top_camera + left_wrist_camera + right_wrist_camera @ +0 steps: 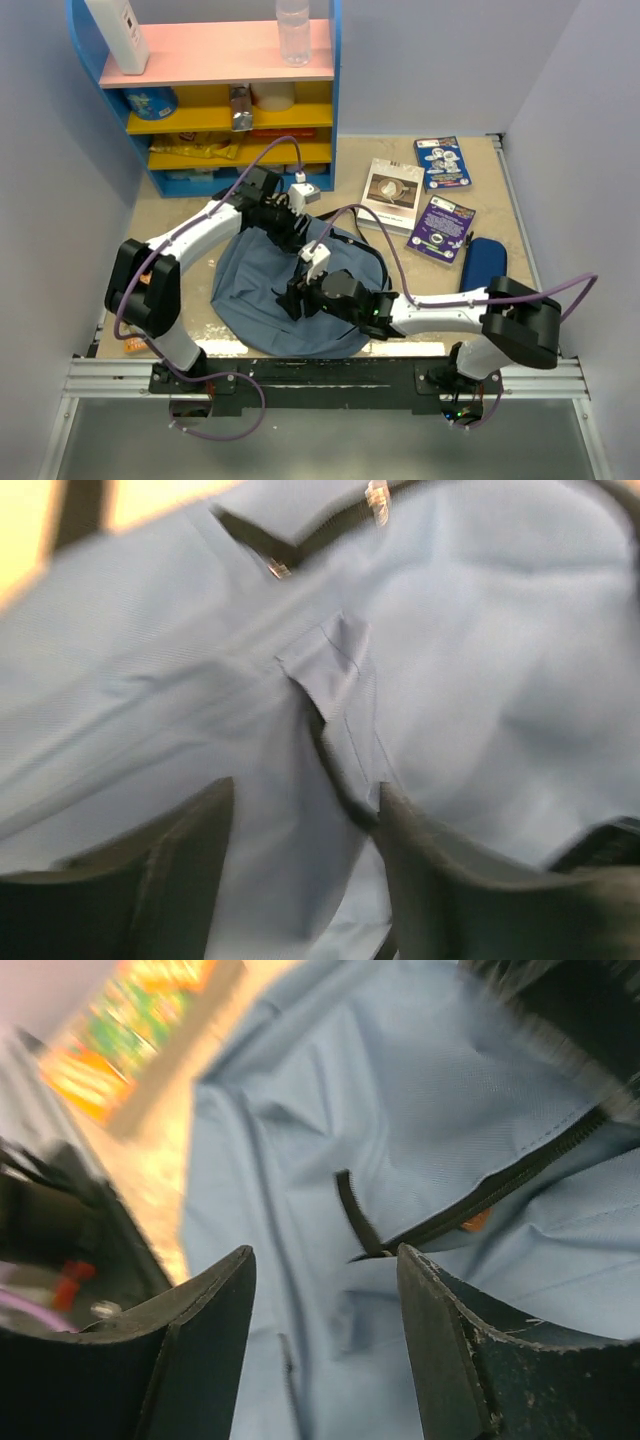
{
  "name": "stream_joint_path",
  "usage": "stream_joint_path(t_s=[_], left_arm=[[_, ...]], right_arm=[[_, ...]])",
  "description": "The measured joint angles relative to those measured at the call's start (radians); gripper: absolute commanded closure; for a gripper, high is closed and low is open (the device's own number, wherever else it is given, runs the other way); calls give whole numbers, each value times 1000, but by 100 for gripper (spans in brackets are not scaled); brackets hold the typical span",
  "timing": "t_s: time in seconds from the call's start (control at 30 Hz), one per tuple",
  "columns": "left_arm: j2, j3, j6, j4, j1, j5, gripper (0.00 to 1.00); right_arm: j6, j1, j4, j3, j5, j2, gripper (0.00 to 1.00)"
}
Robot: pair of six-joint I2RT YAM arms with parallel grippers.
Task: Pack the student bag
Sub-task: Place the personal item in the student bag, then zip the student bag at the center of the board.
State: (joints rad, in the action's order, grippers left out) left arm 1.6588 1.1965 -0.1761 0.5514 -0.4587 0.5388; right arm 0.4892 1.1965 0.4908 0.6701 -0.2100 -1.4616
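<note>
The slate-blue student bag [255,290] lies flat in the middle of the table. My left gripper [285,232] is open right above the bag's far edge; in the left wrist view its fingers [190,850] straddle a fold of blue fabric [330,680] beside a dark seam. My right gripper [297,298] is open over the bag's middle; in the right wrist view its fingers [440,1330] frame the black zipper [500,1185] and its black pull strap [355,1210]. Something orange [476,1222] shows through the zipper gap.
Three booklets [392,192] [441,163] [441,228] lie at the back right. A dark-blue pencil case [482,263] lies by the right arm. A blue shelf unit [220,100] with bottles and snacks stands at the back left.
</note>
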Motion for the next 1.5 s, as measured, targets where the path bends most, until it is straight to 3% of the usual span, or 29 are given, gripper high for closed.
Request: stream_joint_path(t_s=[0.07,0.13,0.5,0.97,1.1,1.33,1.5], left_arm=[[-16,39,2,20,21,-2,18],[-56,74,0,34,58,-3,16],[-272,90,-64,116,254,27,15],[-276,48,-106,180,323,80,15],[-292,38,-117,189,337,82,15],[-301,32,-131,201,350,86,15],[-327,11,-130,203,352,85,15]], right_arm=[[-57,3,-45,28,-1,-27,35],[-116,3,-93,72,-3,-56,34],[-312,3,-242,256,1,-182,29],[-418,44,-332,306,-43,-249,42],[-426,54,-345,340,-66,-307,53],[-402,55,-409,419,-189,-383,100],[-372,55,-429,437,-220,-383,100]])
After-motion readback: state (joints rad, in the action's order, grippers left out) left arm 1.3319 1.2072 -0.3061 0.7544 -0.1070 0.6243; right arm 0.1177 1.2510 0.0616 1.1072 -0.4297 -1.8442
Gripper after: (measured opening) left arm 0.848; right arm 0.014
